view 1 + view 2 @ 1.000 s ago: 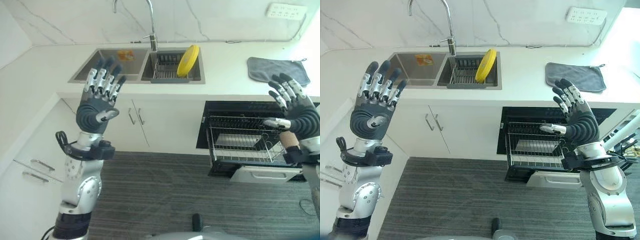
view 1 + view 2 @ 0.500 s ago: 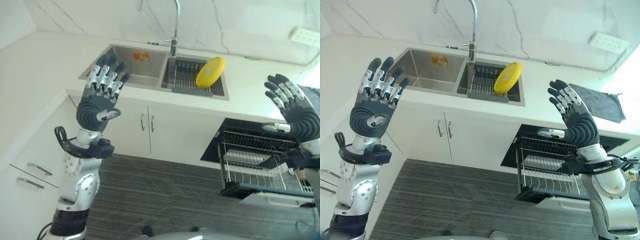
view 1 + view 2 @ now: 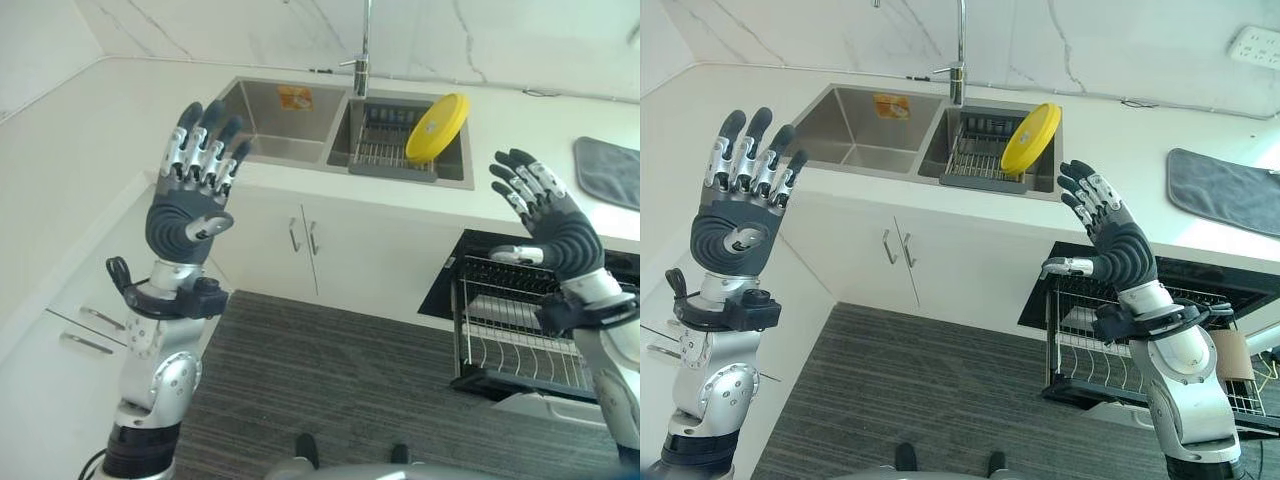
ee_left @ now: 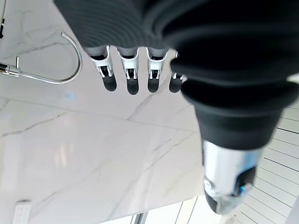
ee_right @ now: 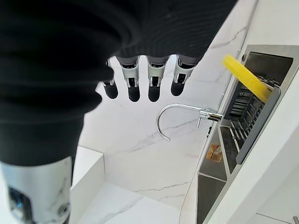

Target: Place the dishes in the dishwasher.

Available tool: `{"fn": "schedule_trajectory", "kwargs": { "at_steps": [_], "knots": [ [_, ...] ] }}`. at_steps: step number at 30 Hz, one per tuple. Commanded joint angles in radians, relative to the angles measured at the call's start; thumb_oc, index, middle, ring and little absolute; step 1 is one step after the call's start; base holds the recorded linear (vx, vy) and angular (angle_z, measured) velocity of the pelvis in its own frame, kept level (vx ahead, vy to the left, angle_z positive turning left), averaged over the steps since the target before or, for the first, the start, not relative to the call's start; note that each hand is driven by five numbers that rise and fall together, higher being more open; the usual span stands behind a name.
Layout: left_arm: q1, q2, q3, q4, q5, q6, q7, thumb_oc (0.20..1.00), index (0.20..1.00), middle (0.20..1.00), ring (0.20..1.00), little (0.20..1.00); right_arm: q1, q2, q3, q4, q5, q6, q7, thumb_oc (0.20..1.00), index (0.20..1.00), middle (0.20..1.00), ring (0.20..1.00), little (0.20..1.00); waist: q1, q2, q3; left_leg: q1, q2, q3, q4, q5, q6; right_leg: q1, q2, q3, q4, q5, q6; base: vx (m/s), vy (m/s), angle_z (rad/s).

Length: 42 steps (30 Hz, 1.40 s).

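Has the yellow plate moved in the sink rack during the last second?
No. The yellow plate still leans at the same end of the sink rack, right of the faucet; only the camera shifted.

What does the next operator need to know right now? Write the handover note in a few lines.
Left hand: open, raised in the air in front of the counter, holding nothing.
Right hand: open, raised above the dishwasher rack, holding nothing.
Yellow plate: standing on edge in the drying rack in the right basin of the sink, untouched.
Dishwasher rack: pulled out below the counter on the robot's right; no plates visible in the part that shows.
Done: nothing loaded yet.
Left: grasp the plate, carry it over and slot it into the rack.
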State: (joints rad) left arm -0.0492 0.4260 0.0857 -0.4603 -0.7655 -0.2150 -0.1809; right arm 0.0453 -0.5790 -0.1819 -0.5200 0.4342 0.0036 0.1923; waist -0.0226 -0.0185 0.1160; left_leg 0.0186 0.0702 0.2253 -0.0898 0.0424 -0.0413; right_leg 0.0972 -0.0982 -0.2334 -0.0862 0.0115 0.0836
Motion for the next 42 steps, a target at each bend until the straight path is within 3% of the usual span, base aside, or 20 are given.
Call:
{"fn": "schedule_trajectory", "kwargs": {
  "at_steps": [1,3,5,6,8,10,13,14,16,17,19,21,25,30,33,35,36,39,41,42],
  "knots": [
    [-0.016,0.014,0.026,-0.014,-0.025,-0.006,-0.038,1.000,1.000,1.000,1.000,1.000,-0.041,-0.034,-0.049,-0.030,0.039,-0.038,0.014,1.000,1.000,1.000,1.000,1.000,-0.003,-0.013,-0.032,-0.030,0.081,0.071,0.115,-0.025,-0.077,0.038,-0.043,-0.019,0.001,-0.045,0.035,0.12,0.107,0.14],
    [-0.003,0.009,0.017,-0.031,-0.003,-0.012,-0.042,1.000,1.000,1.000,1.000,1.000,-0.058,-0.056,-0.051,-0.020,0.031,-0.038,-0.006,1.000,1.000,1.000,1.000,1.000,0.023,-0.023,-0.003,-0.126,0.100,-0.006,0.168,0.012,-0.108,0.051,-0.046,0.013,-0.001,-0.042,0.040,0.09,0.223,0.24],
    [-0.005,0.012,0.016,-0.034,-0.011,-0.026,-0.061,1.000,1.000,1.000,1.000,1.000,-0.068,-0.051,-0.048,-0.015,0.015,-0.073,-0.018,1.000,1.000,1.000,1.000,1.000,0.031,-0.026,0.013,-0.135,0.139,-0.004,0.093,0.042,-0.114,0.049,-0.073,0.005,-0.001,-0.039,0.062,0.16,0.410,0.04],
    [-0.007,0.015,0.014,-0.020,0.001,-0.036,-0.058,1.000,1.000,1.000,1.000,1.000,-0.059,-0.025,-0.038,-0.014,0.011,-0.108,-0.018,1.000,1.000,1.000,1.000,1.000,0.024,-0.019,0.007,-0.080,0.109,0.006,0.024,0.033,-0.089,0.051,-0.101,-0.002,-0.001,-0.032,0.093,0.23,0.468,-0.22],
    [-0.023,0.032,0.015,-0.011,-0.012,-0.017,-0.056,1.000,1.000,1.000,1.000,1.000,-0.030,-0.013,-0.050,-0.023,0.018,-0.129,-0.024,1.000,1.000,1.000,1.000,1.000,0.020,-0.026,-0.002,-0.049,0.071,0.003,0.011,0.012,-0.068,0.061,-0.131,-0.009,0.004,-0.013,0.115,0.27,0.426,-0.29],
    [-0.038,0.030,0.008,-0.012,0.008,0.005,-0.067,1.000,1.000,1.000,1.000,1.000,-0.013,0.006,-0.054,-0.038,0.017,-0.139,-0.025,1.000,1.000,1.000,1.000,1.000,0.013,-0.029,-0.002,-0.020,0.038,-0.006,0.003,-0.004,-0.046,0.016,-0.170,-0.022,0.105,0.041,0.114,0.25,0.387,-0.23],
    [-0.045,0.030,0.004,-0.011,0.022,0.022,-0.077,1.000,1.000,1.000,1.000,1.000,-0.013,0.025,-0.049,-0.040,0.002,-0.131,-0.026,1.000,1.000,1.000,1.000,1.000,0.011,-0.020,0.001,-0.002,0.015,-0.015,0.003,-0.017,-0.019,-0.023,-0.200,-0.021,0.214,0.070,0.104,0.21,0.306,0.02],
    [-0.061,0.040,-0.008,-0.002,0.022,0.050,-0.072,1.000,1.000,1.000,1.000,1.000,-0.019,0.044,-0.025,-0.034,-0.024,-0.117,-0.033,1.000,1.000,1.000,1.000,1.000,0.014,-0.003,0.004,0.021,-0.010,-0.050,0.003,-0.035,0.014,-0.060,-0.191,-0.020,0.347,0.072,0.090,0.26,0.295,0.24],
    [-0.057,0.037,-0.008,0.002,0.037,0.061,-0.075,1.000,1.000,1.000,1.000,1.000,-0.026,0.052,-0.010,-0.029,-0.035,-0.101,-0.039,1.000,1.000,1.000,1.000,1.000,0.011,0.006,0.009,0.043,-0.021,-0.044,0.003,-0.050,0.026,-0.090,-0.172,-0.029,0.405,0.064,0.082,0.26,0.248,0.16],
    [-0.051,0.048,-0.011,0.001,0.027,0.070,-0.071,1.000,1.000,1.000,1.000,1.000,-0.029,0.044,-0.006,-0.022,-0.030,-0.098,-0.045,1.000,1.000,1.000,1.000,1.000,0.005,0.008,0.014,0.057,-0.024,-0.039,0.003,-0.057,0.030,-0.107,-0.122,-0.034,0.373,0.023,0.071,0.20,0.085,0.12],
    [-0.049,0.061,-0.025,0.005,0.030,0.067,-0.063,1.000,1.000,1.000,1.000,1.000,-0.037,0.033,-0.004,-0.009,-0.020,-0.099,-0.052,1.000,1.000,1.000,1.000,1.000,0.002,0.002,0.020,0.071,-0.027,-0.036,0.003,-0.069,0.026,-0.105,-0.084,-0.066,0.270,0.009,0.067,0.20,-0.022,0.16],
    [-0.037,0.065,-0.024,0.003,0.050,0.059,-0.048,1.000,1.000,1.000,1.000,1.000,-0.041,0.026,-0.008,-0.004,-0.003,-0.107,-0.043,1.000,1.000,1.000,1.000,1.000,-0.007,-0.008,0.033,0.097,-0.033,-0.021,0.003,-0.092,0.021,-0.140,-0.080,-0.100,0.135,0.058,0.082,0.19,-0.128,0.27],
    [-0.029,0.064,-0.038,0.003,0.094,0.049,-0.024,1.000,1.000,1.000,1.000,1.000,-0.018,0.023,-0.026,-0.006,0.027,-0.136,-0.032,1.000,1.000,1.000,1.000,1.000,-0.058,-0.008,0.041,0.135,-0.035,-0.055,0.003,-0.130,0.034,-0.227,-0.086,0.013,0.021,0.175,0.104,0.27,-0.205,0.16],
    [-0.010,0.062,-0.039,-0.004,0.097,0.059,-0.018,1.000,1.000,1.000,1.000,1.000,-0.042,0.005,-0.005,-0.012,0.019,-0.111,-0.056,1.000,1.000,1.000,1.000,1.000,-0.065,-0.014,-0.001,0.197,-0.008,-0.001,0.003,-0.175,0.025,-0.171,-0.071,-0.003,-0.001,0.150,0.103,0.33,-0.390,0.22],
    [-0.004,0.054,-0.045,-0.006,0.125,0.051,-0.009,1.000,1.000,1.000,1.000,1.000,-0.054,-0.005,-0.007,-0.013,0.022,-0.100,-0.056,1.000,1.000,1.000,1.000,1.000,-0.078,-0.006,-0.017,0.233,0.015,0.025,0.003,-0.171,0.010,-0.153,-0.039,0.009,-0.001,0.125,0.076,0.25,-0.281,-0.31],
    [0.002,0.047,-0.048,-0.010,0.132,0.057,0.002,1.000,1.000,1.000,1.000,1.000,-0.051,-0.018,-0.023,-0.012,0.040,-0.092,-0.058,1.000,1.000,1.000,1.000,1.000,-0.090,0.002,-0.025,0.245,0.042,0.050,0.032,-0.131,-0.016,-0.139,-0.004,0.029,-0.001,0.103,0.047,0.24,-0.310,-0.35],
    [0.004,0.042,-0.051,-0.009,0.135,0.059,0.002,1.000,1.000,1.000,1.000,1.000,-0.039,-0.033,-0.044,-0.011,0.041,-0.085,-0.069,1.000,1.000,1.000,1.000,1.000,-0.090,0.001,-0.023,0.197,0.078,0.060,0.160,-0.055,-0.049,-0.119,0.019,0.038,-0.001,0.084,0.020,0.18,-0.308,-0.19],
    [0.011,0.026,-0.056,-0.015,0.140,0.061,0.000,1.000,1.000,1.000,1.000,1.000,-0.033,-0.055,-0.072,-0.007,0.054,-0.081,-0.077,1.000,1.000,1.000,1.000,1.000,-0.073,-0.016,-0.013,0.064,0.068,0.026,0.356,-0.039,-0.061,-0.086,0.023,0.045,-0.001,0.063,-0.005,0.17,-0.176,-0.36],
    [0.020,0.020,-0.058,-0.012,0.145,0.051,-0.012,1.000,1.000,1.000,1.000,1.000,-0.047,-0.061,-0.073,0.000,0.041,-0.073,-0.100,1.000,1.000,1.000,1.000,1.000,-0.057,-0.017,0.001,0.025,0.026,-0.002,0.238,-0.089,-0.036,-0.071,0.023,0.069,-0.001,0.056,0.014,0.18,0.068,-0.36],
    [0.027,0.020,-0.057,-0.010,0.143,0.043,-0.020,1.000,1.000,1.000,1.000,1.000,-0.055,-0.059,-0.066,0.004,0.031,-0.075,-0.104,1.000,1.000,1.000,1.000,1.000,-0.051,-0.011,0.007,0.035,0.015,-0.011,0.166,-0.084,-0.034,-0.067,0.026,0.080,-0.001,0.052,0.023,0.14,0.128,-0.45]
  ]
}}
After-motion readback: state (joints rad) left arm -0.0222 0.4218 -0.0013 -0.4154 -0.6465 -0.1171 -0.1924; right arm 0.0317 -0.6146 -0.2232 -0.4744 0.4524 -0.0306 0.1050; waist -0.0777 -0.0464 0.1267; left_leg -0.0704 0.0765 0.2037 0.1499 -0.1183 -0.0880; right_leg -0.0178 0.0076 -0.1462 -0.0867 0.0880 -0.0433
